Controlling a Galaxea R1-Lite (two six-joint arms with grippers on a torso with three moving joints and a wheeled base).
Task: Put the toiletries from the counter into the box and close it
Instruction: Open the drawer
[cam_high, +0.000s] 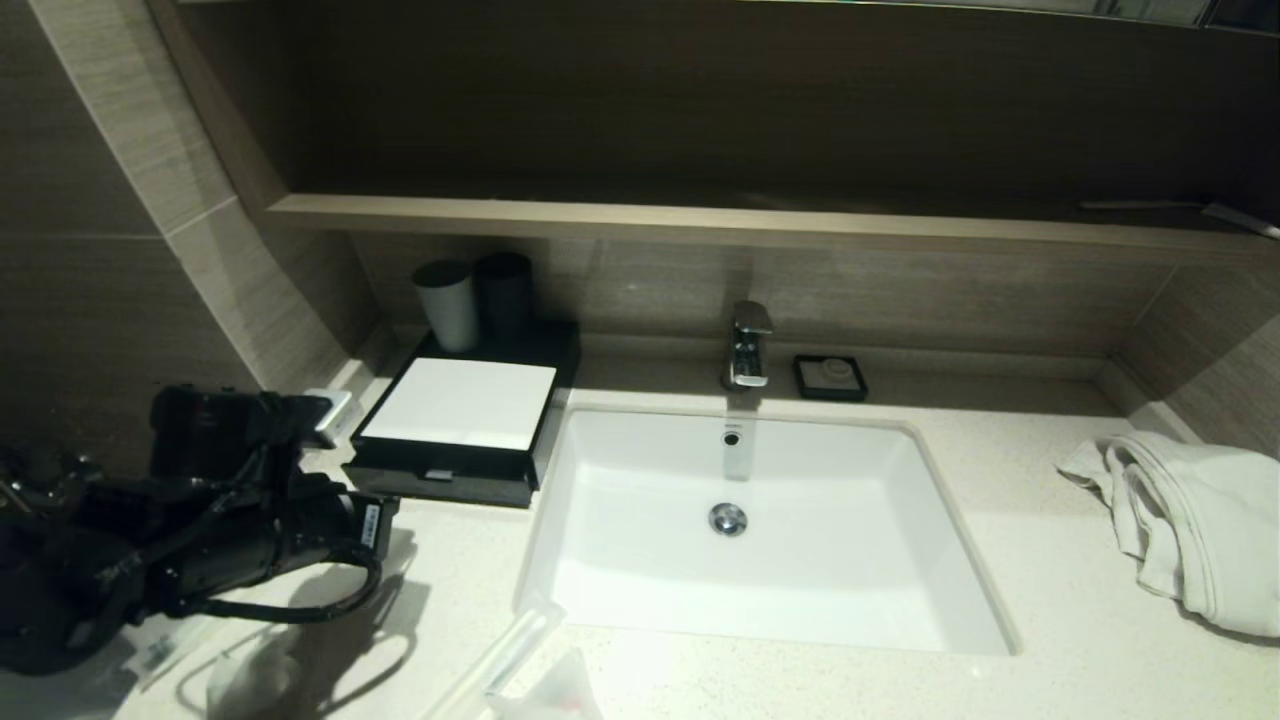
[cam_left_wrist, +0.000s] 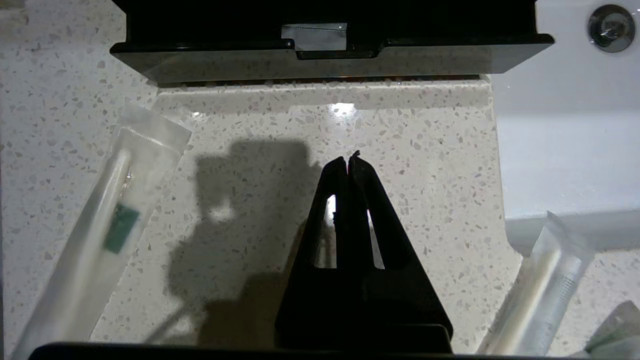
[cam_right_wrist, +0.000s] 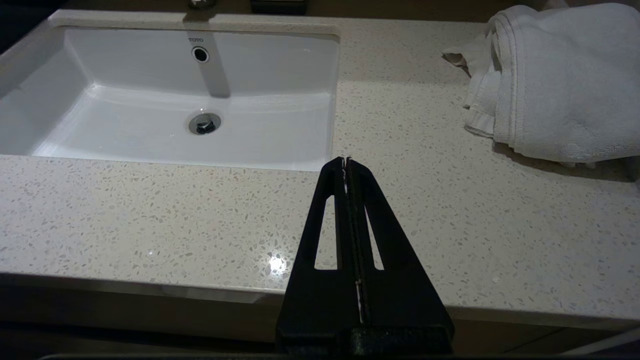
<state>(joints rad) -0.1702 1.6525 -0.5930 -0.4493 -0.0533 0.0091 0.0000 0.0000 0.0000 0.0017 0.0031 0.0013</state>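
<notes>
The black box (cam_high: 455, 478) with a white top (cam_high: 462, 402) stands on the counter left of the sink. Its front with a small notch (cam_left_wrist: 314, 37) faces my left gripper (cam_left_wrist: 348, 160), which is shut and empty, a short way above the bare counter in front of the box. A long clear-wrapped toiletry with a green label (cam_left_wrist: 100, 235) lies on one side of the gripper, and another clear-wrapped one (cam_left_wrist: 542, 287) on the other. In the head view the packets (cam_high: 510, 650) lie at the counter's near edge beside my left arm (cam_high: 230, 530).
The white sink (cam_high: 900, 600) lies right of the box, with a tap (cam_high: 748, 345) and a soap dish (cam_high: 830, 377) behind it. Two cups (cam_high: 447, 300) stand behind the box. A white towel (cam_right_wrist: 560, 80) lies at the far right. My right gripper (cam_right_wrist: 345, 161) is shut and empty over the counter's front edge.
</notes>
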